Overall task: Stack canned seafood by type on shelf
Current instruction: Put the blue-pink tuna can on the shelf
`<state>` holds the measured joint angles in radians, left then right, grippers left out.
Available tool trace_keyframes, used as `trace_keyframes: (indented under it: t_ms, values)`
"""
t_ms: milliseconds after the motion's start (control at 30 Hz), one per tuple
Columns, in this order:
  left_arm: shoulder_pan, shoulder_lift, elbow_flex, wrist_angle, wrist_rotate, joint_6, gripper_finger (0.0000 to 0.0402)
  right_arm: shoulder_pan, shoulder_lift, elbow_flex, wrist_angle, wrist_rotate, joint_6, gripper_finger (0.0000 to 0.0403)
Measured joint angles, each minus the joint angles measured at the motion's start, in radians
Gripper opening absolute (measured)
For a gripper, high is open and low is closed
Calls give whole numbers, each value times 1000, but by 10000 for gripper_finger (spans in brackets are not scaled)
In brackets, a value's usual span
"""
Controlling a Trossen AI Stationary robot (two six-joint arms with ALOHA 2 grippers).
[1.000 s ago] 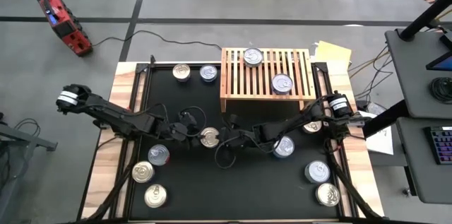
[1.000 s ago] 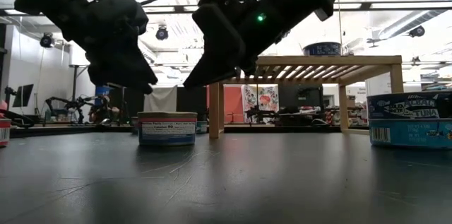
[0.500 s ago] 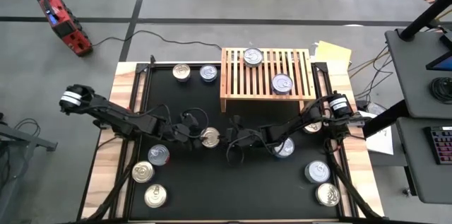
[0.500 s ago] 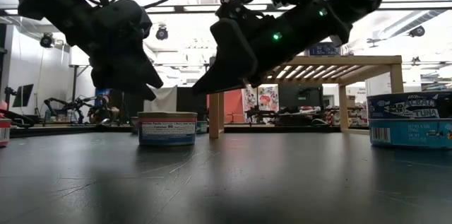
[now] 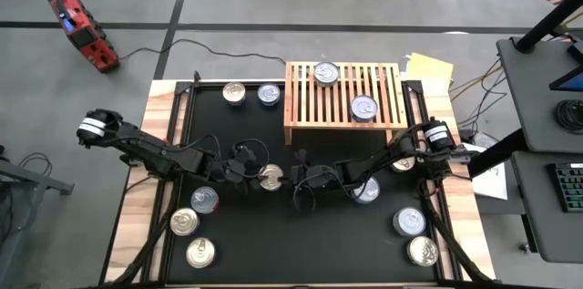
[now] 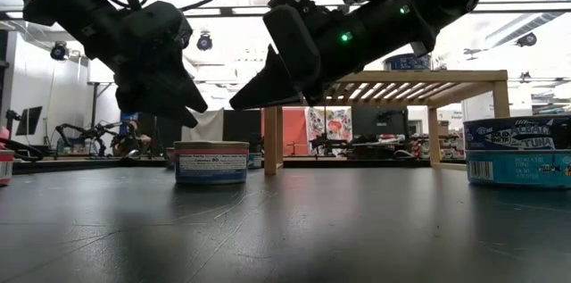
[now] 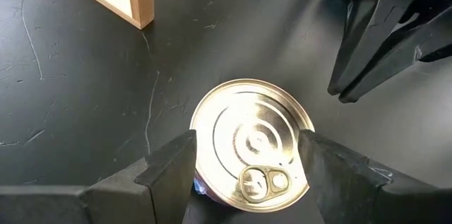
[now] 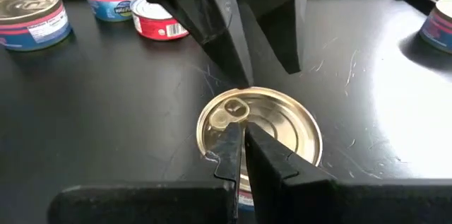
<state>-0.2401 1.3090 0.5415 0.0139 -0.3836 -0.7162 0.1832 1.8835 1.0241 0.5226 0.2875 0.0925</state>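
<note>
Right now I have both grippers over one gold-lidded can that stands near the middle of the black mat, just off the near-left leg of the shelf. My left gripper straddles this can, one finger on each side of the lid, parted wider than the can; from the low view the fingertips hang above its rim, so I see no grip. My right gripper comes in from the other side with its fingers pressed together, tips poised over the lid beside the pull tab; I cannot tell whether they touch it.

Two silver-lidded cans sit on the shelf's slats, one at the far edge, one toward the near right. Other cans are scattered on the mat: two at the far edge left of the shelf, three by the near-left corner, four on the right side.
</note>
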Motion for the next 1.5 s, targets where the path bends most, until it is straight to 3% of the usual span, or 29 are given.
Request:
trace_keyframes:
  t_ms: [367,733,1067,1500]
  values:
    - [0,0,0,0,0,0,232,-2,4,0,5,0,0,13]
    - [0,-1,0,-1,0,19,232,-1,132,44,58,27,20,13]
    - [0,-1,0,-7,0,15,232,0,119,113,-172,30,53,13]
    - [0,-1,-5,-7,0,-101,233,7,117,119,-207,30,66,13]
